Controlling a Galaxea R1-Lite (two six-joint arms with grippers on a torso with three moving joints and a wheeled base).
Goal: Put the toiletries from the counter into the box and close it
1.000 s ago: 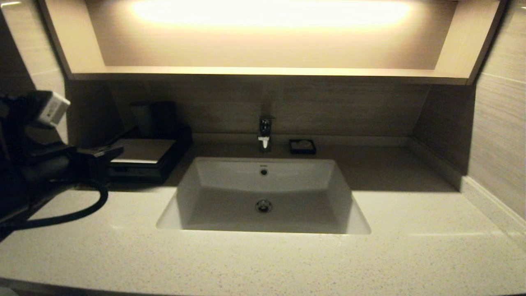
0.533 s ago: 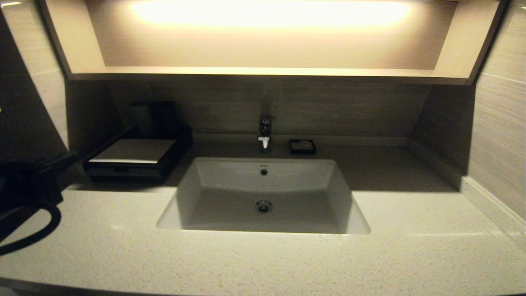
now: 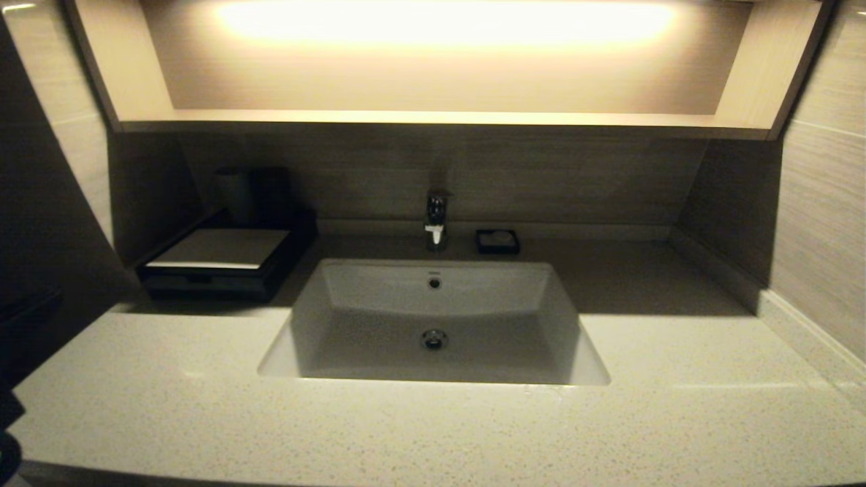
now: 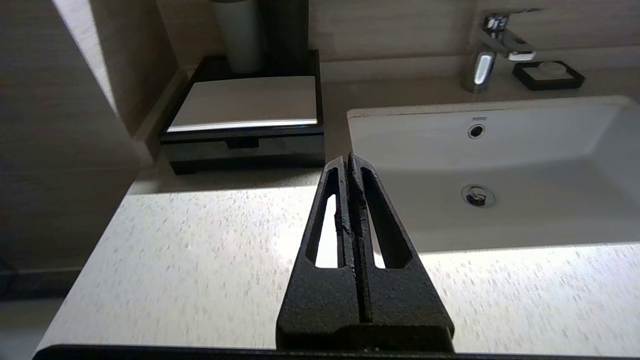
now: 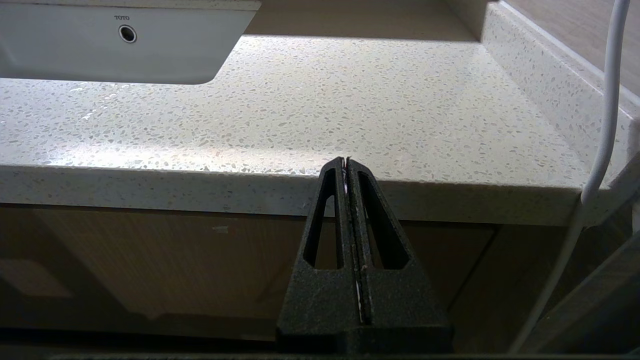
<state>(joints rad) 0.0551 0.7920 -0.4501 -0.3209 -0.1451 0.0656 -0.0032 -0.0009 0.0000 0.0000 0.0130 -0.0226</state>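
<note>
The black box (image 3: 216, 264) (image 4: 243, 125) with its pale grey top panel sits at the back left of the counter (image 3: 433, 426), its drawer pushed in flush. No toiletries show in any view except a pale bar of soap in the small black dish. My left gripper (image 4: 348, 159) is shut and empty, held over the front left of the counter, a good way short of the box. Only a dark sliver of that arm shows at the head view's left edge. My right gripper (image 5: 346, 162) is shut and empty, held above and in front of the counter's front edge at the right.
A white sunken sink (image 3: 433, 325) fills the counter's middle, with a chrome tap (image 3: 436, 220) behind it and a small black square dish (image 3: 498, 241) to the tap's right. A pale and a dark upright cup (image 3: 250, 193) stand behind the box. Walls close both sides; a shelf hangs above.
My left arm has drawn back from in front of the box, leftward and down, almost out of the head view. The box now shows in full, drawer shut.
</note>
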